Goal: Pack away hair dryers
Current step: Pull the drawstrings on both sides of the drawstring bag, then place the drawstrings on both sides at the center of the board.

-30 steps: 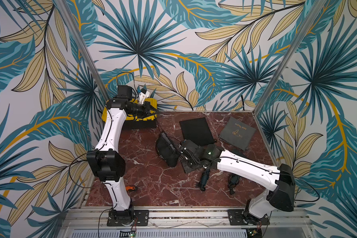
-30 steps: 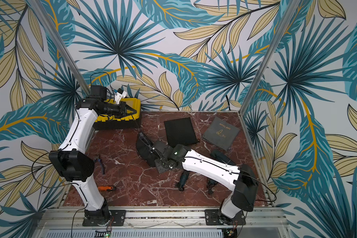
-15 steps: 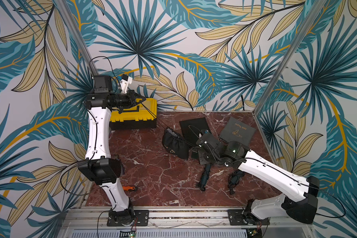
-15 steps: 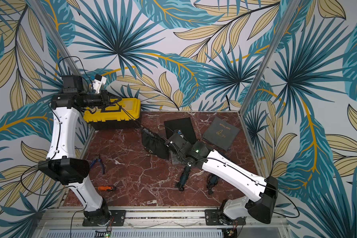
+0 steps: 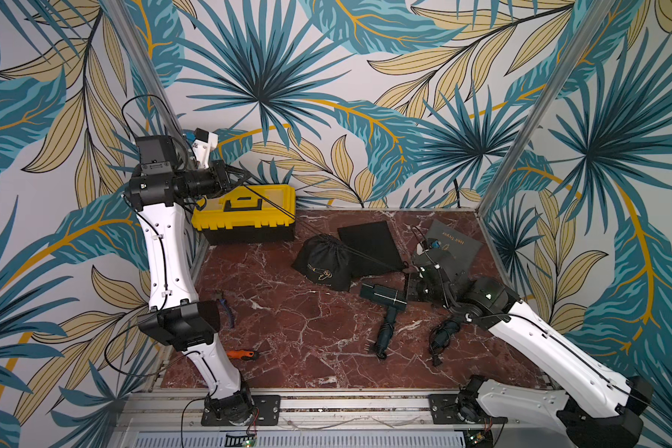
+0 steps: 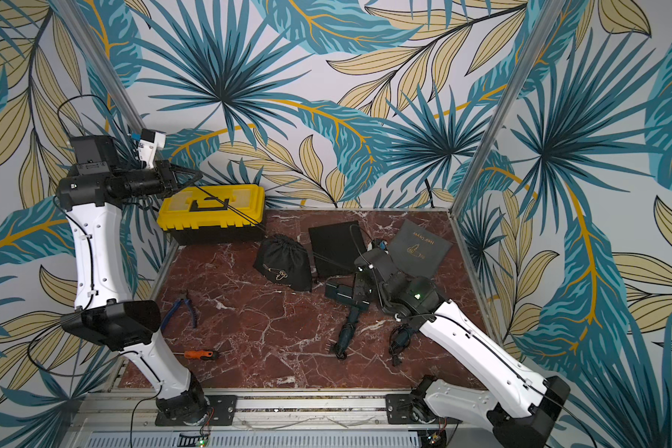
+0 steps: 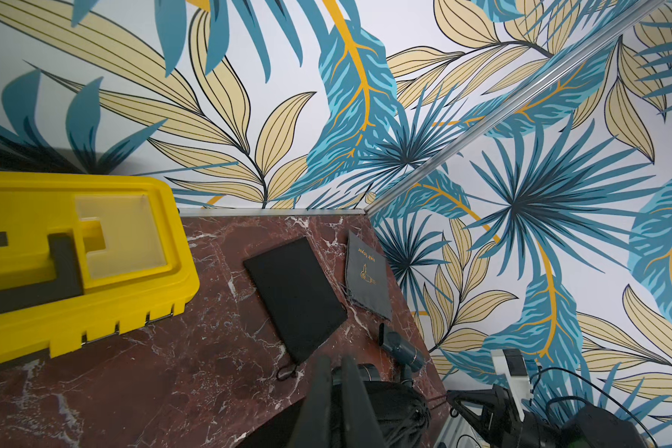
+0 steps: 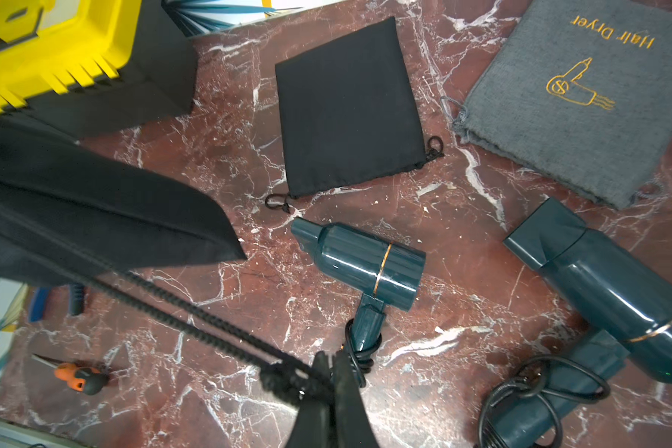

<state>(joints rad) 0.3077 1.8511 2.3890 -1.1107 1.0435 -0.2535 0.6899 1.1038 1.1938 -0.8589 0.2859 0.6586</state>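
Above the yellow toolbox (image 5: 249,227), we note the left gripper (image 5: 245,180) pinched tight on a taut drawstring (image 5: 288,215) of the bulging black pouch (image 5: 324,263). Also raised, the right gripper (image 8: 332,362) clamps the other cord (image 8: 195,329). One teal dryer (image 8: 365,263) and a second teal dryer (image 8: 613,287) lie bare on the marble (image 5: 288,329) beside it.

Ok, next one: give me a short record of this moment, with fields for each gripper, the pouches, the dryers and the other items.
left gripper: raised near the yellow toolbox, shut on a drawstring of the bulging black pouch
right gripper: raised well above the table, shut on the other drawstring
bulging pouch: mouth gathered, contents hidden
flat pouches: flat black pouch; grey "Hair Dryer" pouch
dryers outside: two teal hair dryers, cords wound on handles
other items: blue-handled pliers, orange screwdriver
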